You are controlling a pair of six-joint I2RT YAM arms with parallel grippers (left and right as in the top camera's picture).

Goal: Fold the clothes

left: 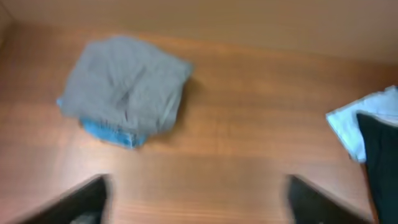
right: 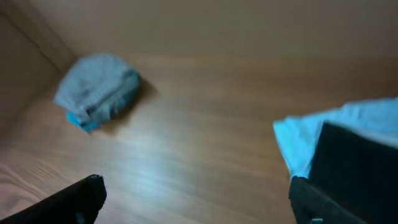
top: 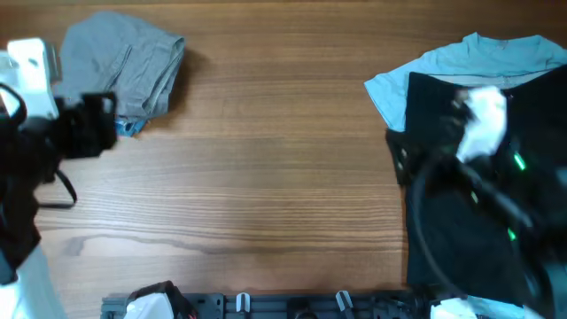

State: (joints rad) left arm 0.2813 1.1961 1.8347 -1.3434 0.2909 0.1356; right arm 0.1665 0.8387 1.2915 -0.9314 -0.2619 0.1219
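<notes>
While left gripper [left: 202, 202], right gripper [right: 199, 200] both spread, grey shorts [left: 127, 87] lie folded well ahead.

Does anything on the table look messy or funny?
Nothing is spilled or broken. The grey shorts sit bundled far left, with a blue denim edge poking out underneath. On the right, the black garment lies spread over the light-blue T-shirt, not folded.
</notes>
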